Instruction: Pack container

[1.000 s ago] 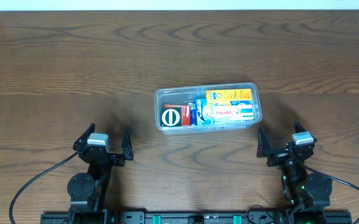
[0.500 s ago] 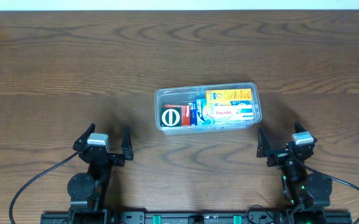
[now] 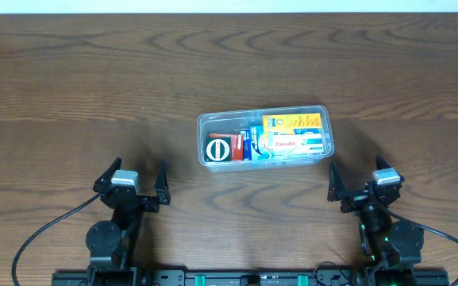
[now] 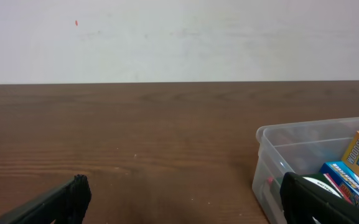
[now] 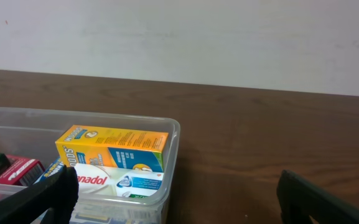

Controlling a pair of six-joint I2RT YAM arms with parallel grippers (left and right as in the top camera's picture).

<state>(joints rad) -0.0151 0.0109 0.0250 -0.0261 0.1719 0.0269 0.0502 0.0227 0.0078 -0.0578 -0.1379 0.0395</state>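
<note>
Both my arms sit at the near edge of the dark wood-grain surface. My left tool is spread wide with nothing between its fingers, and my right tool is just as wide and just as empty.

The clear rectangular plastic container with rounded corners rests flat on the surface ahead of me, between the two arms and a little toward the right one, well apart from the left tool but close to the right one. It holds several small cartons side by side: a yellow-orange cardboard box, a white cardboard box with red lettering, a blue cardboard box, and at the left end a red-and-black item with a round white mark whose shape I cannot make out for sure.

I judge the container light even when loaded. Its walls look thin, likely to flex, and smooth enough to slip under a squeeze. The rim looks like the stiffest part, so I would pinch over the rim of a short end wall, one finger inside and one outside, clear of the crushable cartons.
</note>
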